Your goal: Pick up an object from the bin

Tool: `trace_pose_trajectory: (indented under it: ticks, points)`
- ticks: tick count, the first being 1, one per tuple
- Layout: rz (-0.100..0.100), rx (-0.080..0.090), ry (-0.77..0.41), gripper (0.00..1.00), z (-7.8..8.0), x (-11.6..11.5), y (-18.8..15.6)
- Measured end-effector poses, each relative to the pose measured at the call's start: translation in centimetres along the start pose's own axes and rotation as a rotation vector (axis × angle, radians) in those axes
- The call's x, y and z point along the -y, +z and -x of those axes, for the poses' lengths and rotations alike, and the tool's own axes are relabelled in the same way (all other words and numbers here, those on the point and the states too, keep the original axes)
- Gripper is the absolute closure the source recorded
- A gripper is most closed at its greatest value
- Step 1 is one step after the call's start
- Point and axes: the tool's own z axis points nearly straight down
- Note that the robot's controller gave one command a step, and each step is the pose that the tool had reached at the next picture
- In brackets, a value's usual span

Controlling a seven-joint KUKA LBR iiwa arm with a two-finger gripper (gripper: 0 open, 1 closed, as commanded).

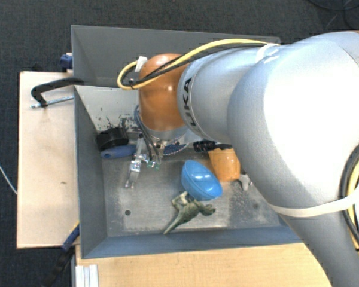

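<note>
The gripper (137,165), open or closed I cannot tell, hangs left of centre, just right of a black, blue-handled tool (112,140) lying crosswise.

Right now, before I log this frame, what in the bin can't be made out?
The orange object: right part hidden under the arm, camera view.
The blue thing by the black round piece: one thing or two, unclear.
The bin's right side: covered by the arm.
The small white thing beside the orange object: too small to name.
</note>
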Motion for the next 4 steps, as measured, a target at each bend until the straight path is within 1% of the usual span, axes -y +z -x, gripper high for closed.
trace_pose_trajectory:
  ticks: [1,2,3,4]
  points:
    - [-0.007,0.001,0.086,0.0,-0.3,-0.6,0.0]
    - [-0.025,-0.011,0.051,0.0,-0.4,-1.7,-0.3]
    - [-0.003,0.005,0.017,0.0,-1.0,-1.3,-0.1]
    - [-0.016,-0.006,-0.112,0.0,-0.3,-1.4,-0.1]
